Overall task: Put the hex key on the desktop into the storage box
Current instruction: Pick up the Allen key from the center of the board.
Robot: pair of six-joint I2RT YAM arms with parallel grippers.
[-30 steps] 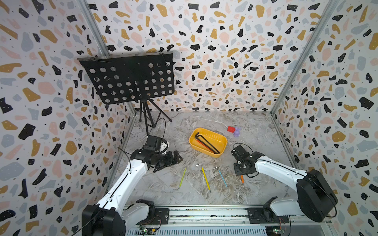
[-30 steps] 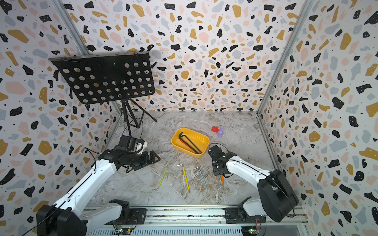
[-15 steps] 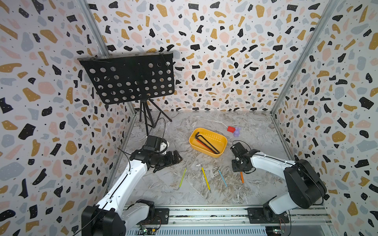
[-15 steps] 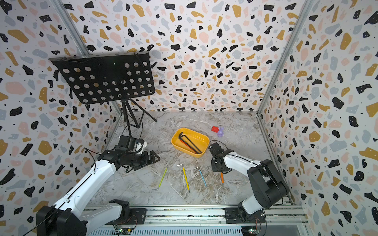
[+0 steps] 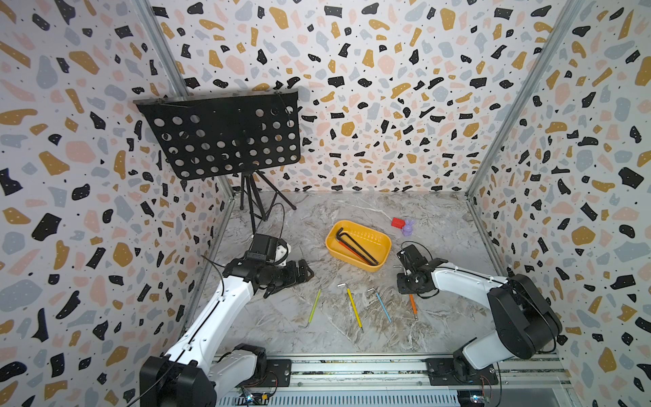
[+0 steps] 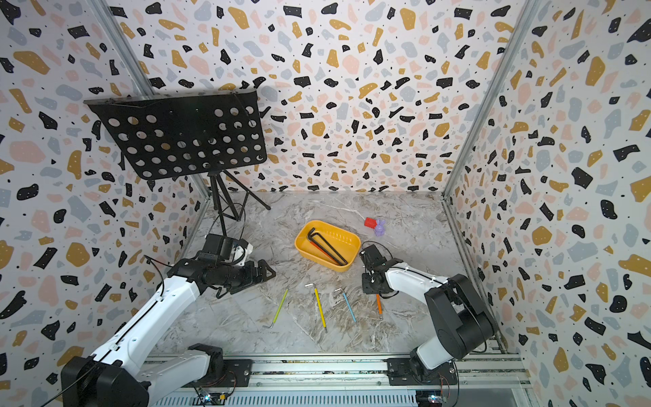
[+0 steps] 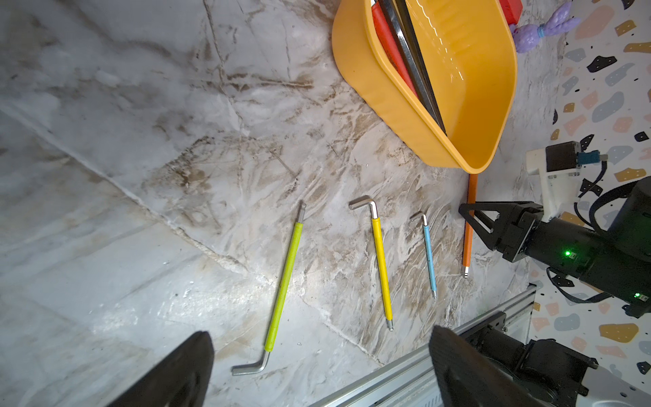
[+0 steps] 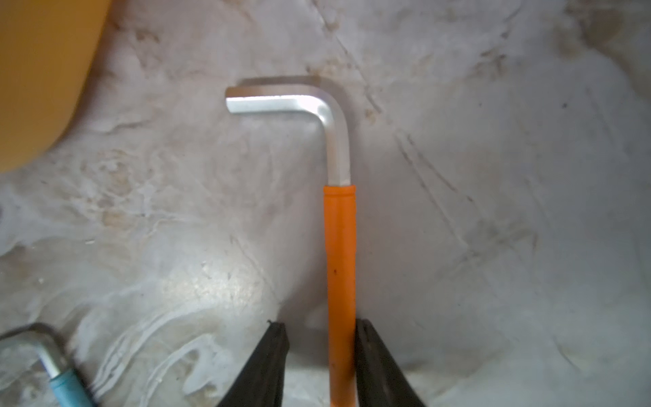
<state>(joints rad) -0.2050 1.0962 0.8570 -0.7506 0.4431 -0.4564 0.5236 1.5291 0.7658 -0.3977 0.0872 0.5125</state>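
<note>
Four keys lie on the tabletop [image 8: 493,211]; the orange key [image 8: 341,267] lies flat between the right jaws, with the box [image 7: 387,102] just ahead of them. These jaws stand narrow but unclamped: one pad [image 8: 373,363] touches the sleeve, the other [image 8: 264,370] stands off. Closing lopsided like this may roll the thin key out, or the pads may scrape the tabletop; the left jaws gape wide, empty.

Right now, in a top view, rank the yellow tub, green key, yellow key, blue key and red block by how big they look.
1. Yellow tub.
2. Yellow key and green key: too close in length to rank.
3. Blue key, shorter.
4. Red block, smallest.
</note>
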